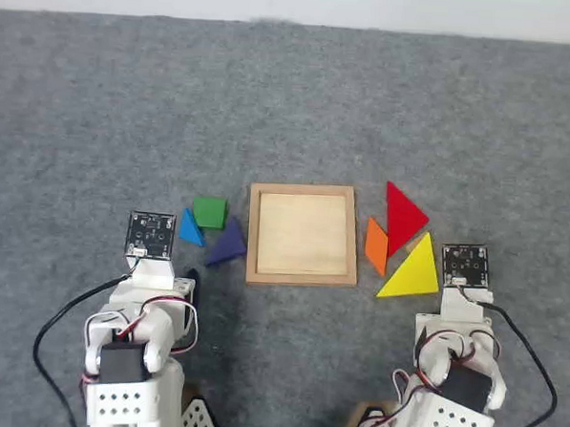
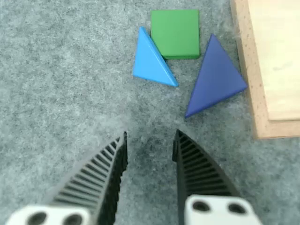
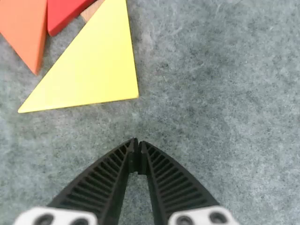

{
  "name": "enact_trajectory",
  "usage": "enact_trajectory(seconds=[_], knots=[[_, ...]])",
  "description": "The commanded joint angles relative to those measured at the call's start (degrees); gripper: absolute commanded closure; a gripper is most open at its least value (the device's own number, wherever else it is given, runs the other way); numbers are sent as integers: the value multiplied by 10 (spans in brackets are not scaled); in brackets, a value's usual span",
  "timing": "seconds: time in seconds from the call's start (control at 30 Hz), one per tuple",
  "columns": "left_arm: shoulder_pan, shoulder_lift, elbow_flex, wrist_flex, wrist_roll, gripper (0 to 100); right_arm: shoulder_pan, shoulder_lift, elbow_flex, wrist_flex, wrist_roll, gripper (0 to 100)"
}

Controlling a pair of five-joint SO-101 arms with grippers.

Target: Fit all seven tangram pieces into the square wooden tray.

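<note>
We judge the task to be at its very start. The tray (image 1: 305, 191), in the middle of the high view, holds no piece yet, so the step in hand is picking a first piece.

The left tool (image 2: 151, 136) has its fingers apart and hangs low over the tabletop (image 1: 300, 100), just short of the cluster left of the tray. The right tool (image 3: 137, 143) has its fingers pressed together, near a shorter edge of the yellow triangle (image 1: 413, 269).

Left of the tray lie a green square (image 1: 209, 211), a small blue triangle (image 1: 190, 228) touching it, and a purple triangle (image 1: 228, 242) with one corner close to the tray's rim. On the right, an orange piece (image 1: 376, 244), a red triangle (image 1: 401, 217) and the large yellow triangle sit packed together. We count seven pieces, with a wood-coloured one peeking out between the red and yellow triangles.

The next move, as we see it, calls for the left tool to go forward, straddle the blue or purple triangle and close. The right tool would first have to open.

The pieces are flat, smooth painted blocks with crisp edges, thick enough to show side faces. The tray is pale bare wood with a raised rim. The tabletop wears a fuzzy grey felt, which should keep pieces from sliding. The tools' fingers are black and ribbed.
</note>
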State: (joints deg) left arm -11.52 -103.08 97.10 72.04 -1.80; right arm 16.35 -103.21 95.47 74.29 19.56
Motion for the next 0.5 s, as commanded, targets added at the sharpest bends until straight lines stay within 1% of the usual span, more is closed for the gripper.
enact_trajectory(seconds=[0.0, 0.3, 0.4, 0.47], knots=[[4, -6, -7, 0, -5, 850, 7, 0, 10, 4, 4, 992], [4, -6, -7, 0, -5, 850, 7, 0, 10, -3, 7, 992], [4, -6, -7, 0, -5, 850, 9, 0, 5, -84, 11, 992], [4, -6, -7, 0, -5, 850, 7, 0, -9, -157, 48, 992]])
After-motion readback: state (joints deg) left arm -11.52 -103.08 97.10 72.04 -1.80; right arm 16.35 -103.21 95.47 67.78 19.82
